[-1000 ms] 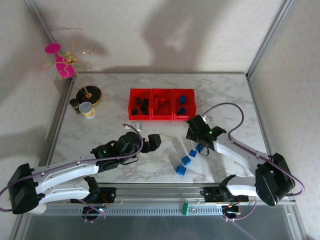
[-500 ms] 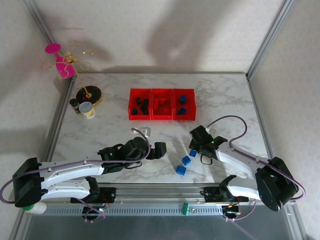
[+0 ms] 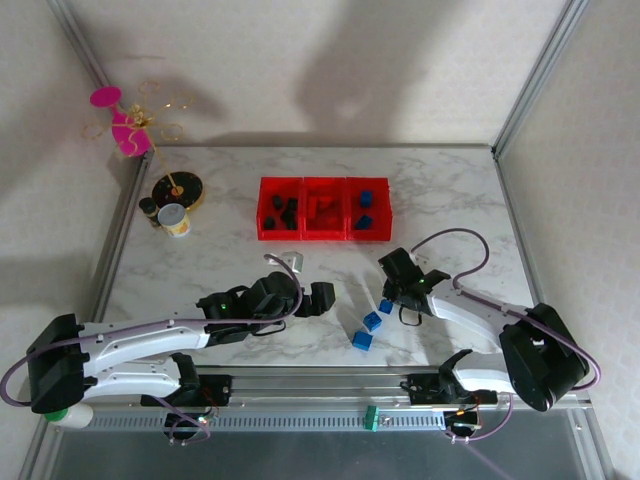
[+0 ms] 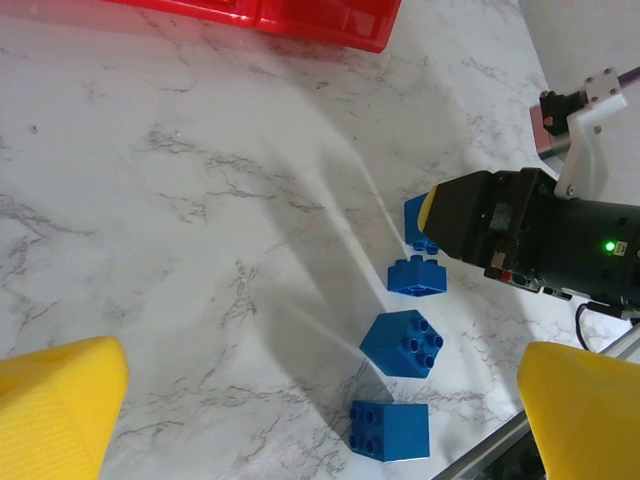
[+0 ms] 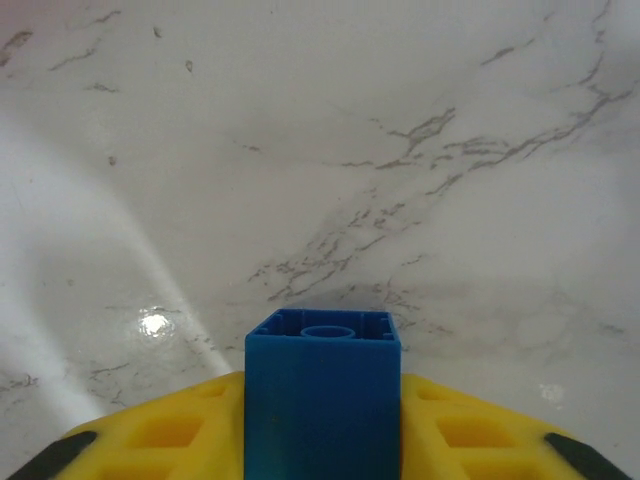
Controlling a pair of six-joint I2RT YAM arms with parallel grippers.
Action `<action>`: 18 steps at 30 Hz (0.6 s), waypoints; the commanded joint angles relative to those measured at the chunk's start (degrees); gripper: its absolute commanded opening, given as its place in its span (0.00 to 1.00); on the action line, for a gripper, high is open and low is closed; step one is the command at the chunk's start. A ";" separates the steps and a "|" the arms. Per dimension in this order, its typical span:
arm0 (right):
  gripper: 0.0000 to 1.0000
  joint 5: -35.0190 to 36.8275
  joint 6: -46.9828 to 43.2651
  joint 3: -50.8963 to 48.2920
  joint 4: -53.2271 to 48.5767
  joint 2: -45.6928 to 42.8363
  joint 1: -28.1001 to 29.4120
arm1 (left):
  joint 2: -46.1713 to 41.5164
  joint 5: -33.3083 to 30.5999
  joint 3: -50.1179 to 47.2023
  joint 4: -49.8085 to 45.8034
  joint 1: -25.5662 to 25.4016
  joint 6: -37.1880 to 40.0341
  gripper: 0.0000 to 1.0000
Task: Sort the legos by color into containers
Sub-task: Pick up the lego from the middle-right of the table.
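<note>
Bench [image 3: 440,190]: marble, and it carried everything.
Bins [image 3: 324,236]: stood at the far middle of the bench. Black bricks lay in the left one, red in the middle, blue in the right.
Left hand [image 3: 324,298]: spread wide and empty, over bare bench.
Right hand [image 5: 322,420]: gripped one blue brick [image 5: 322,380], low by the bench.
Left to sort: the held brick and three loose blues [image 4: 402,343] beside it, well apart from the bins. Sorting looked nearly done.
Views: the top camera showed the bin contents, the left wrist separated the four blues, and the right wrist showed the grip.
</note>
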 commanded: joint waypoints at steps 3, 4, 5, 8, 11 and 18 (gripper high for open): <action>0.30 0.38 -3.18 1.57 -0.55 -2.26 -0.50 | 0.20 -0.83 2.06 1.15 -0.46 0.95 0.99; 0.30 0.50 -3.71 2.37 -0.96 -2.80 -0.52 | 0.04 -0.84 2.16 1.15 -0.47 1.17 0.99; 0.30 0.57 -4.35 3.13 -1.08 -3.01 -0.53 | 0.03 -0.84 2.38 1.22 -0.49 1.46 1.00; 0.29 1.05 -6.66 6.90 -1.74 -2.70 -0.52 | -0.37 -2.01 3.19 0.82 -0.28 2.05 1.00; 0.29 2.56 -8.82 11.47 -1.74 -1.32 -0.54 | -0.90 -3.44 4.08 0.45 0.12 2.54 1.00; 0.31 3.85 -14.28 23.37 3.83 8.74 -1.57 | -1.36 -4.20 5.32 0.34 3.60 3.23 1.00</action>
